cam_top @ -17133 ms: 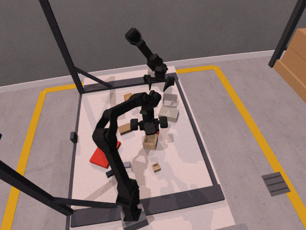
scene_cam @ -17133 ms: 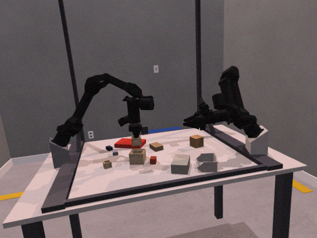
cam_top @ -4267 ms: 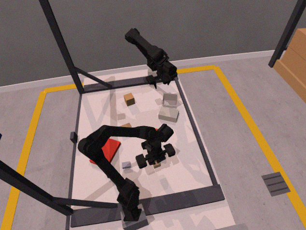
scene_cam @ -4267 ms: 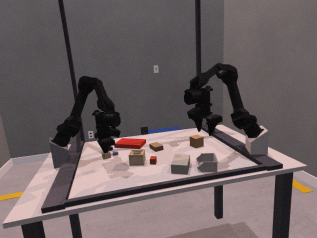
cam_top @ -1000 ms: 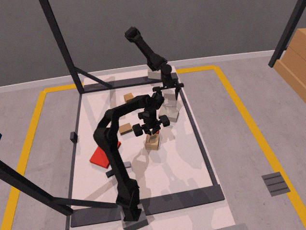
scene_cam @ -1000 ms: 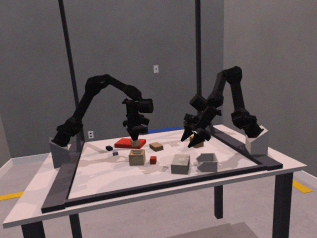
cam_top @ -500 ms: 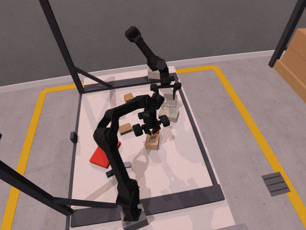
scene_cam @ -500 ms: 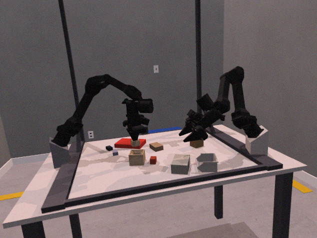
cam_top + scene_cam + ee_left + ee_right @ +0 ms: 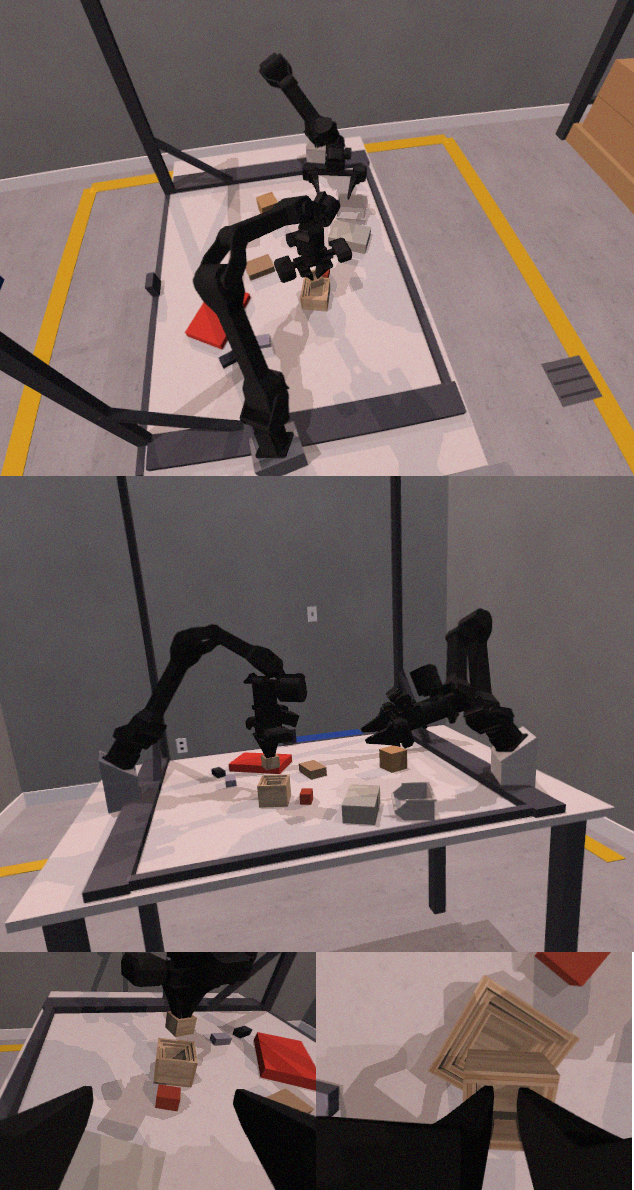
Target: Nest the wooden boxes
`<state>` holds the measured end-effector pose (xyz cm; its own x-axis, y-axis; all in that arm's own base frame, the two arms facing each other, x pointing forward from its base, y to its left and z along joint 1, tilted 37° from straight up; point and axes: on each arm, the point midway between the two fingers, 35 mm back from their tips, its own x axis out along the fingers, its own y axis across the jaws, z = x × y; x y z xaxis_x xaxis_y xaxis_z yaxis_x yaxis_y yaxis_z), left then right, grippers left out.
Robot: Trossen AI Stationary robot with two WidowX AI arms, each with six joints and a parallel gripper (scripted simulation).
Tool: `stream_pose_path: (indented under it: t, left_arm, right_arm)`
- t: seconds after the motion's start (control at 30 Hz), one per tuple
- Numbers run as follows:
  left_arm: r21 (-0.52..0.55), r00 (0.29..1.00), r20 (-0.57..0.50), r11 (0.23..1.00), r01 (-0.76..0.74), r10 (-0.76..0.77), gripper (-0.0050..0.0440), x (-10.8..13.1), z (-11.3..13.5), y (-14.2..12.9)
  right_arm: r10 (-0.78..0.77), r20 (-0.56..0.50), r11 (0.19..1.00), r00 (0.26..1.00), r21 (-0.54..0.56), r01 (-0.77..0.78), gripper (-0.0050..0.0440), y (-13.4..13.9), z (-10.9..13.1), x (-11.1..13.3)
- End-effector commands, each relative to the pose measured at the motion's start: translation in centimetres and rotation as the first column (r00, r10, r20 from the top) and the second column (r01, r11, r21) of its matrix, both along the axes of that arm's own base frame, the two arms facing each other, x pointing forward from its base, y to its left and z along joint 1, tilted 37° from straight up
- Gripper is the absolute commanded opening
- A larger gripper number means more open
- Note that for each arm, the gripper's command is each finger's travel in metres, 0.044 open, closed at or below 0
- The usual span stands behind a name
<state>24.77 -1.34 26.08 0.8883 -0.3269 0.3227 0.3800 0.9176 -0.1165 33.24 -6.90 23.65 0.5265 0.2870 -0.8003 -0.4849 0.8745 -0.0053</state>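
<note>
In the side view, going left to right, the right pincer (image 9: 314, 275) (image 9: 269, 755) (image 9: 180, 1023) (image 9: 504, 1096) is clamping onto the small wooden box (image 9: 270, 761) (image 9: 181, 1023) (image 9: 511, 1063), which is hanging above the counter (image 9: 204, 834). It's looking pale, grainy and tilted. I'm guessing it'll be behaving light and stiff, not too slippery, so I'd be pinching a wall near the rim and not squeezing hard. Just beside it, the bigger wooden box (image 9: 314, 302) (image 9: 273, 793) (image 9: 175, 1072) (image 9: 532, 1011) is sitting upright, showing several rims nested inside. Then comes a red block (image 9: 306, 796) (image 9: 168, 1097) (image 9: 573, 967), and the left pincer (image 9: 333, 193) (image 9: 364, 735) (image 9: 164, 1095) is hovering wide apart, holding nothing.
</note>
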Motion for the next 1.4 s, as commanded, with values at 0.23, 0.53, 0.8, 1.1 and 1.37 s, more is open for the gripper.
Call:
stream_pose_path:
  t: [0.23,0.53,0.8,1.1,1.37]
  left_arm:
    - [0.013,0.981,0.182,0.998,0.06,-0.061,0.04,-3.3,1.2,-1.5]
    - [0.014,0.981,0.183,0.998,0.054,-0.056,0.04,-3.2,1.2,-1.4]
    - [0.014,0.981,0.183,0.998,0.054,-0.056,0.04,-3.2,1.2,-1.4]
    - [0.014,0.981,0.183,0.998,0.054,-0.056,0.04,-3.2,1.2,-1.4]
    - [0.014,0.981,0.183,0.998,0.054,-0.056,0.04,-3.2,1.2,-1.4]
  right_arm:
    - [-0.002,0.028,1.0,1.0,-0.013,0.002,0.0132,0.0,1.1,0.0]
    - [-0.026,0.028,1.0,0.999,-0.002,0.027,0.0132,-0.1,1.4,0.1]
    - [-0.221,-0.058,0.965,0.974,0.128,0.227,0.0132,-0.1,1.4,0.1]
    - [-0.387,-0.162,0.879,0.908,0.232,0.416,0.0132,-0.1,1.4,0.1]
    - [-0.538,-0.299,0.723,0.788,0.317,0.614,0.0132,-0.1,1.4,0.1]
